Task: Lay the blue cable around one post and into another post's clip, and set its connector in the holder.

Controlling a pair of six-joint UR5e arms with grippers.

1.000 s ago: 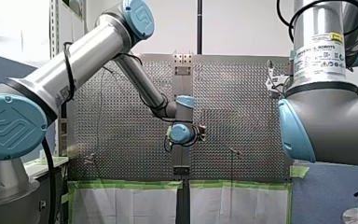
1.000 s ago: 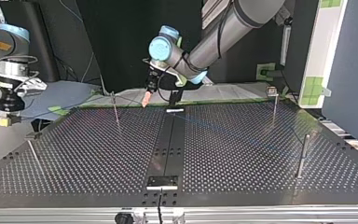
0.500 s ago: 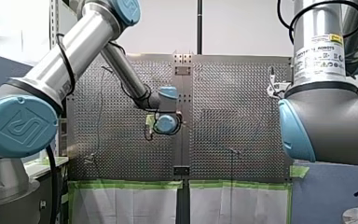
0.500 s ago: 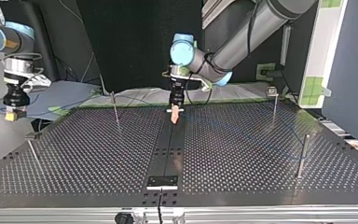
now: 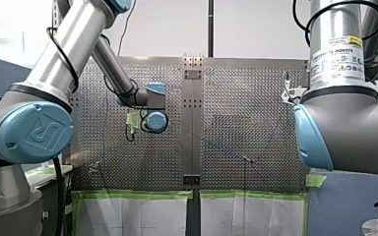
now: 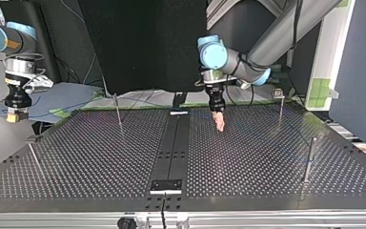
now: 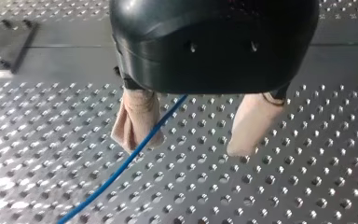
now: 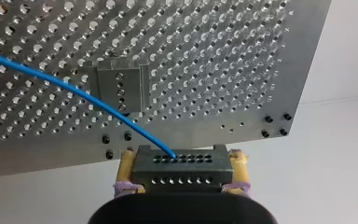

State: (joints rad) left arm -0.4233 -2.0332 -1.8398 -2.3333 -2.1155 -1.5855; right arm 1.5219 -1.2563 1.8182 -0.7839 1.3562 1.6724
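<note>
Between the right gripper's [image 8: 182, 156] yellow pads: the grey connector [image 8: 179, 175], clamped on both sides and held out past the edge of the table [image 6: 100, 157]. The blue cable [image 8: 84, 95] leaves the connector's row of holes and arcs ahead of the gripper, across a slotted metal block [image 8: 119, 88] bolted near the table edge. Whether it touches the block can't be judged.

The left wrist view shows another stretch of the cable. It runs down past the left gripper [image 7: 193, 140], lies against one beige finger [image 7: 135, 121], then trails off over the perforated plate. The left gripper is wide, fingers well apart, nothing pinched.

Top view, bearings from table centre:
- The left gripper is at 2 o'clock, near the dark centre strip [image 6: 171, 143].
- The right gripper is at about 10 o'clock, outside the table.
- The thin posts stand upright: post [image 6: 118, 110] at 11 o'clock, post [image 6: 281, 107] at 2 o'clock further out than the left gripper, post [image 6: 310, 160] at 3 o'clock, post [image 6: 33, 157] at 9 o'clock.

The cable is too faint in that view to trace against the posts.
</note>
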